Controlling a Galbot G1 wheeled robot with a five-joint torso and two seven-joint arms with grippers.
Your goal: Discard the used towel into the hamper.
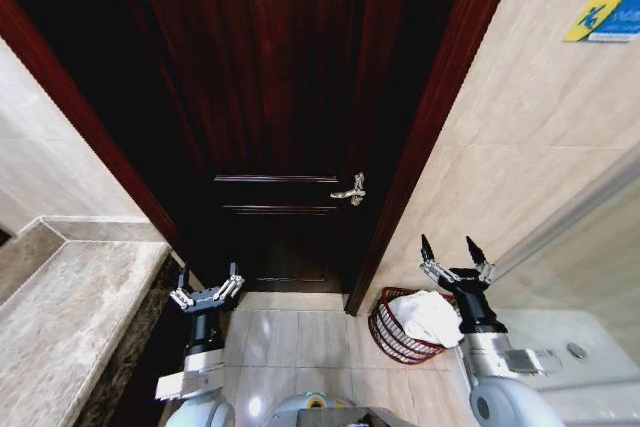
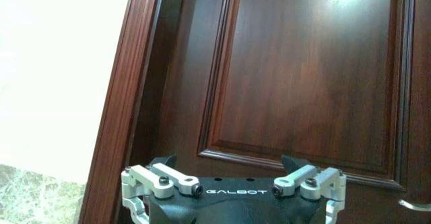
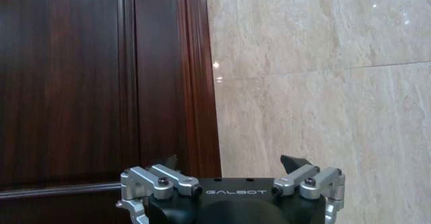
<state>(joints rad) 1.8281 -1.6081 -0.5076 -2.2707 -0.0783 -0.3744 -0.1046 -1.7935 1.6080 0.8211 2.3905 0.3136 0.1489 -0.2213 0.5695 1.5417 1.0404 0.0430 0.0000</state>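
Both grippers, left [image 1: 207,281] and right [image 1: 453,250], gape empty; towel [image 1: 430,315] seemingly fills hamper [image 1: 388,332].

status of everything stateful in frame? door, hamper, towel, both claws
door: closed, handle level
hamper: upright on the floor by the door frame, holding the towel
towel: white, bunched inside the hamper, not gripped
left claw: open, empty, raised facing the door
right claw: open, empty, above the hamper

Bathroom — tiled walls [image 1: 500,117], marble counter [image 1: 60,317].
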